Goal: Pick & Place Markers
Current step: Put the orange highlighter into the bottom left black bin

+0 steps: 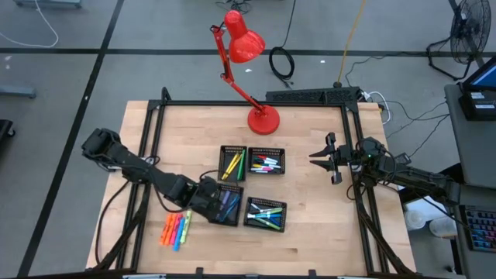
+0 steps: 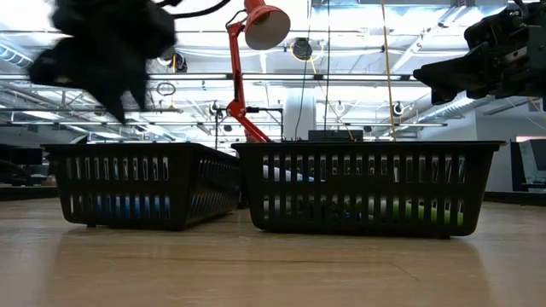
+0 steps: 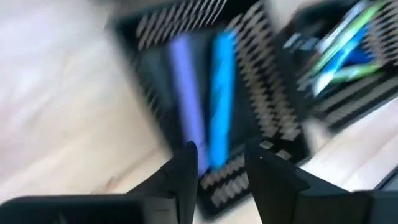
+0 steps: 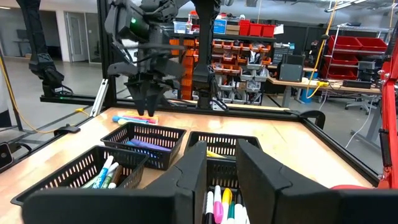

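Since markers (image 1: 175, 229) are light, hard and smooth, best pinched across the middle. Some loose on the wood table (image 1: 310, 232) beside the near-left tray (image 1: 226, 204); others sorted in trays. Left gripper (image 1: 209, 200) above that tray, fingers apart, holding nothing. Right gripper (image 1: 320, 157) waiting aside, part open, empty. Big workshop behind.

lamp: red desk lamp (image 1: 246, 70), standing at the far edge of the tabletop (image 1: 310, 232)
trays: four black mesh trays (image 1: 266, 161) bunched mid-tabletop
fan: floor fan (image 1: 470, 31) off in the corner
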### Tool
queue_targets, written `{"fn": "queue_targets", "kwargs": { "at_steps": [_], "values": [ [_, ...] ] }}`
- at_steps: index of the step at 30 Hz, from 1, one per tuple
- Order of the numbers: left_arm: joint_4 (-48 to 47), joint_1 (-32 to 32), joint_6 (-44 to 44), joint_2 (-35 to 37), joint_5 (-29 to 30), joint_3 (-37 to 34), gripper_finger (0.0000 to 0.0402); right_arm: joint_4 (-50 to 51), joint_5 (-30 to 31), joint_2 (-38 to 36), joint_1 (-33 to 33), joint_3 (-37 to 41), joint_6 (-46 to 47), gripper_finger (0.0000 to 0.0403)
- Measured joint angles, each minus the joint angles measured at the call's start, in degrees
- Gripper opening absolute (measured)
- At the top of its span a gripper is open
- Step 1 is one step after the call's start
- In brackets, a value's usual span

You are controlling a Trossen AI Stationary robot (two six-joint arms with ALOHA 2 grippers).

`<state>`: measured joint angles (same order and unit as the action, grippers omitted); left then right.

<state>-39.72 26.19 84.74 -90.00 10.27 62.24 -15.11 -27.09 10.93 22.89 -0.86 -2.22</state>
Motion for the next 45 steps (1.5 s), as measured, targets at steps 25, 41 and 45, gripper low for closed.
{"fn": "queue_targets", "kwargs": {
  "at_steps": [25,41,45],
  "values": [
    [-23.5,29.8,54.5,0.0,-6.2,0.0,0.0134,0.0,0.0,0.0,0.0,0.0,0.0,0.0077],
    [-25.3,32.5,53.5,-5.5,-10.3,-0.2,0.017,0.0,0.0,0.0,0.0,0.0,0.0,0.0077],
    [-26.5,32.5,53.8,-6.6,-12.2,-0.2,0.017,0.0,0.0,0.0,0.0,0.0,0.0,0.0077]
  ]
}}
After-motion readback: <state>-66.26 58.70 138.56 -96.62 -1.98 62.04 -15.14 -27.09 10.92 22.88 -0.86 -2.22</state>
